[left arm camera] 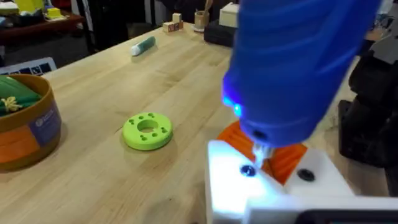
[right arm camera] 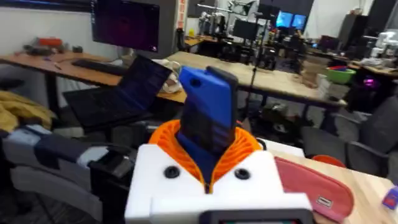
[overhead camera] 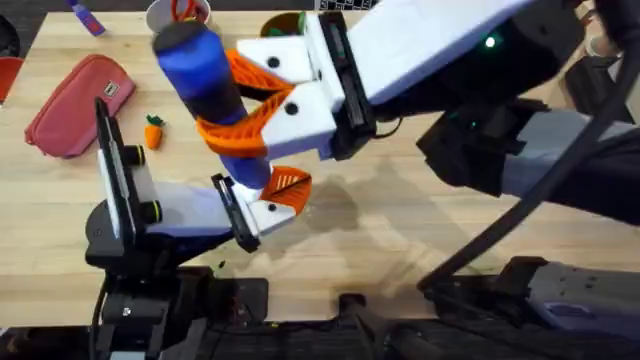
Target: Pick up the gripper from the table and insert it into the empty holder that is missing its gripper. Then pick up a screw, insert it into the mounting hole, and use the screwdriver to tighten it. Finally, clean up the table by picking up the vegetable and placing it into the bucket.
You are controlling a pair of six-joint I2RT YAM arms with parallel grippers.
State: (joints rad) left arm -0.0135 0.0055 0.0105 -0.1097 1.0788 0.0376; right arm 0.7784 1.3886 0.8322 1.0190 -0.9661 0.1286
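Small orange toy carrot w/ green top (overhead camera: 153, 131) is left lying on table well left of right gripper (overhead camera: 245, 115), which is clamped round thick blue screwdriver (overhead camera: 205, 75), held upright so bit meets screw in white holder (left arm camera: 249, 180); left gripper's state can't be told

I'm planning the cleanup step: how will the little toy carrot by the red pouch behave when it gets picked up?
The carrot looks tiny, so probably very light. Its tapered orange body may slip out of a loose pinch. It lies on the bare table, apart from the red pouch, so a nudge would likely slide or roll it.
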